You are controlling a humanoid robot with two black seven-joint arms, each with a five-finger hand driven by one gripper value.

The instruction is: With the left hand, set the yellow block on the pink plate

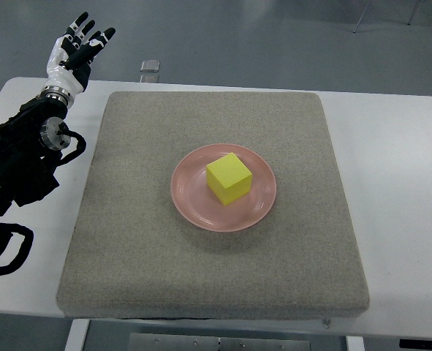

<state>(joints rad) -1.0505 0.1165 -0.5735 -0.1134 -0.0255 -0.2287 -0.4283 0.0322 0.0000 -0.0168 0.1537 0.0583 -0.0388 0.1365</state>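
Observation:
A yellow block (pixel 229 178) rests on the pink plate (pixel 190 202), near the plate's middle, on the grey mat. My left hand (pixel 80 42) is raised at the far left corner of the table, well away from the plate. Its fingers are spread and hold nothing. The black left arm (pixel 25 153) comes in along the left edge. The right arm does not show.
The grey mat (pixel 128 241) covers most of the white table (pixel 398 183). A small grey object (pixel 150 66) lies on the floor past the table's far edge. Black cables (pixel 4 252) loop beside the arm at the left.

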